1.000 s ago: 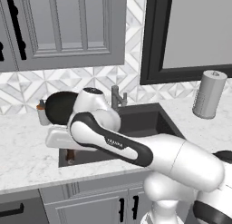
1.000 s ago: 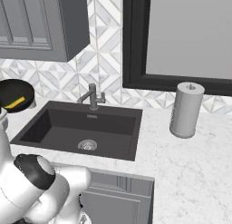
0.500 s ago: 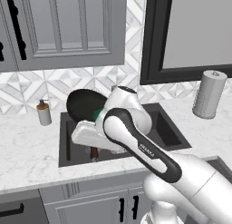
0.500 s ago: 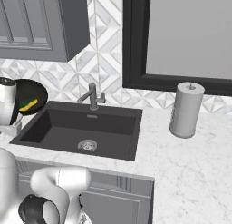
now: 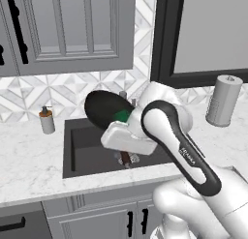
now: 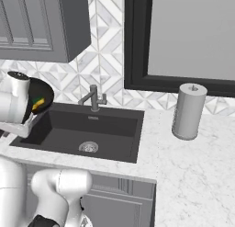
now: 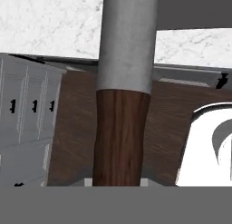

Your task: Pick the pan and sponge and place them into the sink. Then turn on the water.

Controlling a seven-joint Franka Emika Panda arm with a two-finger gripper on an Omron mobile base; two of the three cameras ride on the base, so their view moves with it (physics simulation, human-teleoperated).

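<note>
The black pan (image 5: 103, 109) hangs tilted on edge above the left part of the sink (image 5: 92, 147), with the green and yellow sponge (image 5: 122, 117) lying against its inner face. My gripper (image 5: 127, 149) is shut on the pan's reddish-brown handle (image 7: 120, 137), whose grey metal neck (image 7: 128, 41) runs up the hand view. From the right base view the pan (image 6: 40, 93) and sponge (image 6: 38, 102) sit over the left rim of the sink (image 6: 114, 129). No water runs from the grey faucet (image 6: 94, 98).
A soap dispenser (image 5: 47, 120) stands on the counter left of the sink. A paper towel roll (image 5: 223, 100) stands on the counter to the right. Grey wall cabinets hang above, and a dark-framed window sits behind the sink.
The arm has swung the pan and sponge rightwards from the left counter to over the sink. The gripper has stayed shut on the handle.
</note>
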